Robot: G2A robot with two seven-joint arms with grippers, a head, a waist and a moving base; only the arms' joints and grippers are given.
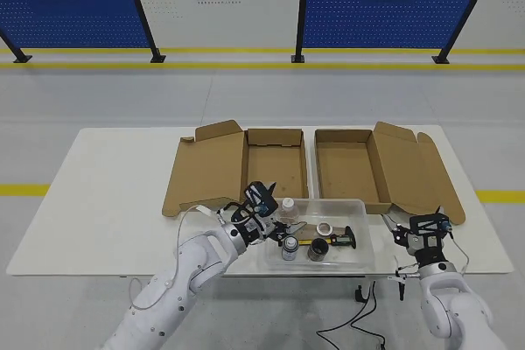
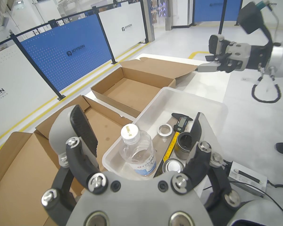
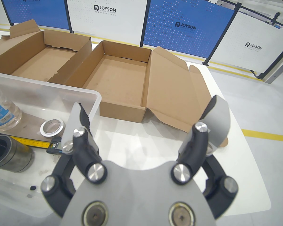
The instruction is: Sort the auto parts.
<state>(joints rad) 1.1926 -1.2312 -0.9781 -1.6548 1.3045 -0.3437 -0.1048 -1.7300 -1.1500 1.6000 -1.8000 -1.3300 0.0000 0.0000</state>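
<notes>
Jaws: left gripper point(image 2: 138, 121) spread wide, holding nothing, poised over the near-left end of the clear bin point(image 2: 186, 99), with the water bottle point(image 2: 138, 151) standing just below and between its fingers. Right gripper point(image 3: 147, 109) likewise spread and holding nothing, above the table point(image 1: 114, 201) just beside the bin's right end. Progress, judged: sorting not begun. All items seen are inside the bin: bottle, metal ring point(image 2: 165, 129), digital caliper point(image 2: 182, 121) with a yellow graduated beam point(image 2: 171, 147), dark cylindrical bushing point(image 2: 182, 145) and small metal can point(image 2: 172, 165). Neither the left cardboard box point(image 1: 276, 166) nor the right cardboard box point(image 1: 346, 166), both open behind the bin, has received a part. Every pick and placement remains, the bottle probably first. Writing: the bottle carries a label with barcode and fine print; the caliper beam shows scale marks; the caliper display is unreadable. The partition panels point(image 3: 184, 26) bear a logo with a wordmark, not transcribed.
</notes>
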